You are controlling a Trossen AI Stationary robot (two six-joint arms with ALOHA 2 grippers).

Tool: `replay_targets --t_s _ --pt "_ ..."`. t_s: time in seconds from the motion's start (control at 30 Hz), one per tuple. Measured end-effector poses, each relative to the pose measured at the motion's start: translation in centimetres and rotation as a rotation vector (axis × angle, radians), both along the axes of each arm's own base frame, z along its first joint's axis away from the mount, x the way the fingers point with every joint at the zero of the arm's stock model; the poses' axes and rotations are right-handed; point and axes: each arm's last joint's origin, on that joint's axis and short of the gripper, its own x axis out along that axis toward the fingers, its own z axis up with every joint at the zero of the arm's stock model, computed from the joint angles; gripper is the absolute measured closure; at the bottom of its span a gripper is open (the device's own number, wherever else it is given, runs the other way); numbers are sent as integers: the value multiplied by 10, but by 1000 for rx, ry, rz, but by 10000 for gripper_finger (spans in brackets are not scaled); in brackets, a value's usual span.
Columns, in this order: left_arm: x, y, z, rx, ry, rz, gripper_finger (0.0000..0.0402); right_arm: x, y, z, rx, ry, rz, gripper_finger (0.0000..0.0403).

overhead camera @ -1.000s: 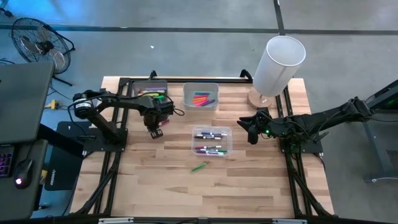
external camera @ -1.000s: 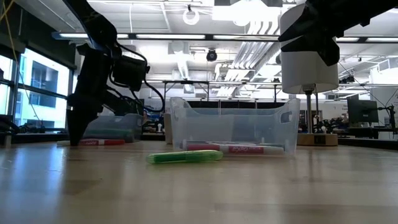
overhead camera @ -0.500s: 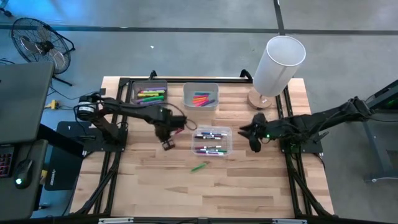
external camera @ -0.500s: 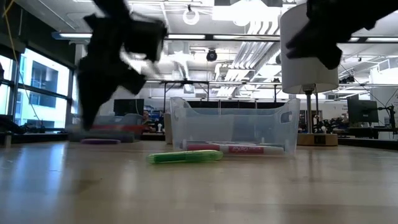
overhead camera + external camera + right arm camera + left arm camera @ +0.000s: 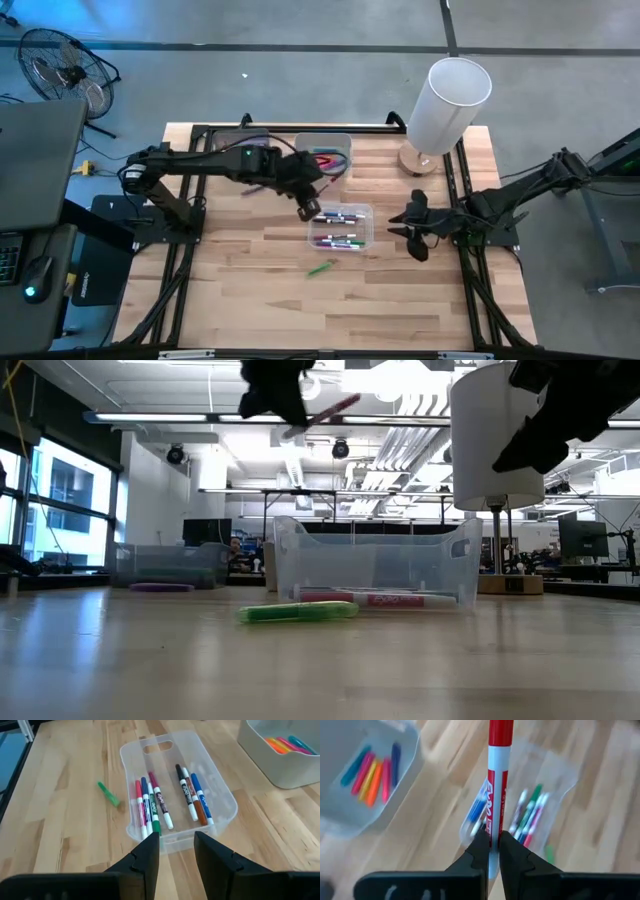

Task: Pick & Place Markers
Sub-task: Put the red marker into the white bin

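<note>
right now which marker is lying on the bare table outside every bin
The green marker, alone on the wood in front of the clear bin. The other markers lie in bins, except the red one held by the left gripper.

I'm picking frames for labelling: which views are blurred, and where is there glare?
Left wrist view: the red marker is sharp, while the bins behind are smeared. Low view: the left gripper is dark against bright ceiling lights. High and right wrist views: evenly lit, clear bin crisp.

Front of counter [image 5: 300, 310]: bare wood, my hands pass freely.
Middle: clear bin [image 5: 341, 228] and green marker [image 5: 321, 268] block me.
Back right corner: white cylinder [image 5: 447, 100] stands tall.
</note>
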Motion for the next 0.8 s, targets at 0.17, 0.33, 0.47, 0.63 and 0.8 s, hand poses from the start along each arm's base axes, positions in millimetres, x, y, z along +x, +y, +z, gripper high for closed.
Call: replay_targets --t_s 0.17,0.33,0.47,0.63,0.8 --pt "22 1 -9 5 -62 7 387 -1 3 0 3 8 40 290" --pt "47 -6 -39 -43 -19 -43 388 -2 6 0 9 10 67 290" --pt "71 -16 -72 -109 6 -101 387 -2 7 0 32 11 98 290" --pt "75 -23 -90 -236 77 -143 353 -3 10 0 71 19 122 290" --pt "76 -23 -94 -268 87 -117 300 -3 11 0 97 20 117 290"
